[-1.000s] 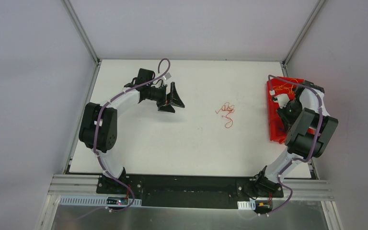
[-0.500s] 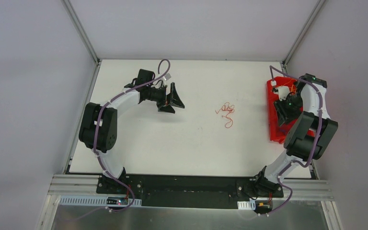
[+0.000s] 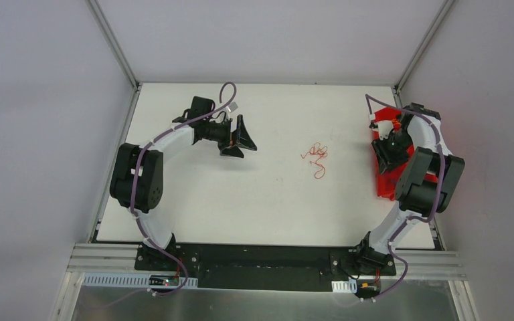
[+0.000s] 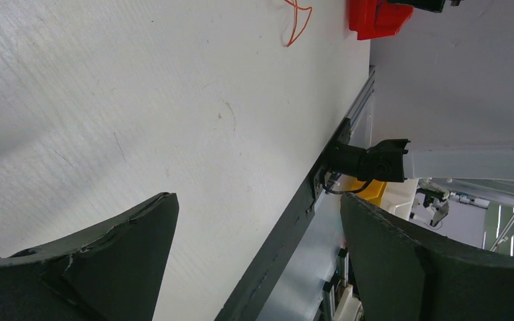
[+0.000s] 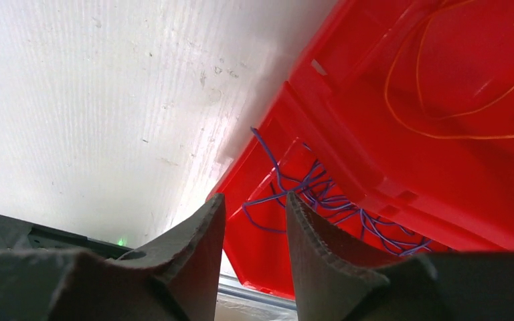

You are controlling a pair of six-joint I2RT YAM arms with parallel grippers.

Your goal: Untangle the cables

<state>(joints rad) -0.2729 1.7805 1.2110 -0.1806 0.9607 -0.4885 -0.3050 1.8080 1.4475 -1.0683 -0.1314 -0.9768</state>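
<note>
Right pincer (image 5: 254, 200), slightly parted and empty, should lower over one strand of the purple cables (image 5: 326, 199), lower centre; left pincer (image 4: 258, 199) gapes wide.

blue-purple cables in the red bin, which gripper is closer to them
Right. The right gripper hangs right by the blue-purple cables in the red bin; the left gripper is far off across the table, on its left half.

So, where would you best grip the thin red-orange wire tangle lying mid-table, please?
Take the thin red-orange wire tangle at its dense far-end clump, not the single loop trailing toward the near edge, and come straight down from above. It lies flat on the white table, and the clump probably offers the most strands to catch.
</note>
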